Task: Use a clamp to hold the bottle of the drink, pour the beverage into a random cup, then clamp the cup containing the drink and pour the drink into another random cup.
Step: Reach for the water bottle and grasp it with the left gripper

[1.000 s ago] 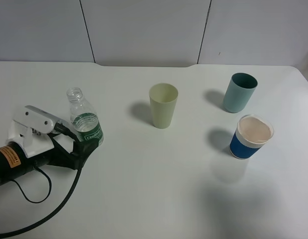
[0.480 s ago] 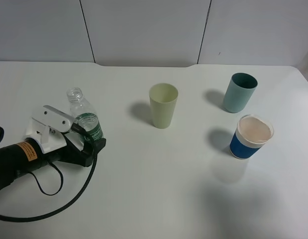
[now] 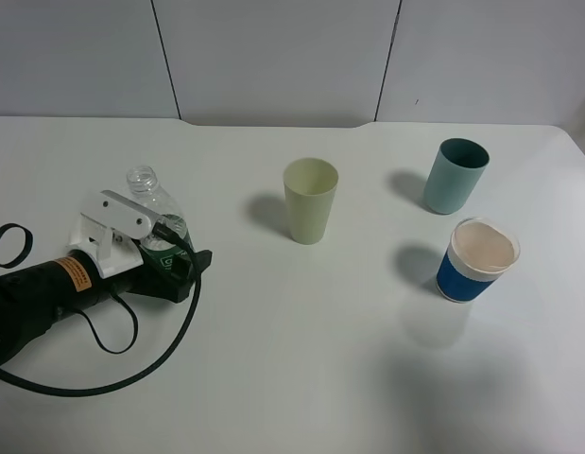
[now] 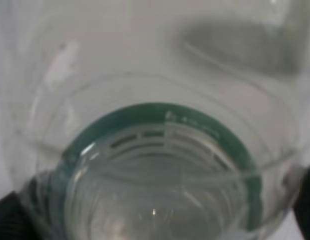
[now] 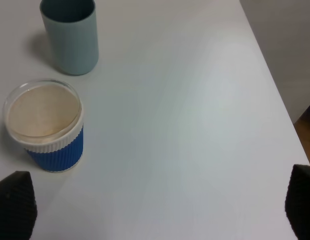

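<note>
White bench. Left claw straddles small clear green-labelled plastic bottle, upright at bench's left; clamped or not, can't tell. Right claw spread apart.

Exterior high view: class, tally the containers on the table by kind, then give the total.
Bottles: 1 (clear bottle)
Cups: 3 (yellow-green cup, teal cup, blue-banded cup)
Total: 4

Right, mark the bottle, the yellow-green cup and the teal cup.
bottle [image 3: 155,200]: exterior high view, clear shoulder.
yellow-green cup [image 3: 308,218]: exterior high view, outer wall.
teal cup [image 3: 450,189]: exterior high view, outer wall.
</note>
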Controlling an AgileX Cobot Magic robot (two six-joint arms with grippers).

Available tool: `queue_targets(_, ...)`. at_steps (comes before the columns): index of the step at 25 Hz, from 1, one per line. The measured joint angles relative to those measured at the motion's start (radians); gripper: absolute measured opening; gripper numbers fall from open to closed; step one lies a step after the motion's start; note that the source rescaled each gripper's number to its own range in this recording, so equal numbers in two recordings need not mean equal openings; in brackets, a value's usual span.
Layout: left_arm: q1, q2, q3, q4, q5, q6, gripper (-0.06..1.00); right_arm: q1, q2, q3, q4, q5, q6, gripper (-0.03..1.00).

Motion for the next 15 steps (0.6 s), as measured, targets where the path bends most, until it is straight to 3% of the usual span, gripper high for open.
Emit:
queue_targets(3, 0.0, 0.0, -0.002, 0.0, 0.0, 0.0, 0.69, 0.0, 0.0, 0.0, 0.0, 0.0, 0.0, 1.0)
queue_targets(5, 0.0, 0.001, -0.002, -0.006, 0.0, 0.0, 0.37, 0.0, 0.0, 0.0, 0.0, 0.0, 0.0, 1.0)
queue_targets(6, 0.0, 0.005, -0.002, -0.009, -0.001, 0.0, 0.12, 0.0, 0.0, 0.0, 0.0, 0.0, 0.0, 1.0)
queue_targets(7, 0.0, 0.007, -0.002, -0.007, -0.007, 0.0, 0.0, 0.0, 0.0, 0.0, 0.0, 0.0, 0.0, 1.0)
queue_targets(15, 0.0, 0.008, -0.002, -0.009, -0.008, 0.015, 0.0, 0.0, 0.0, 0.0, 0.0, 0.0, 0.0, 1.0)
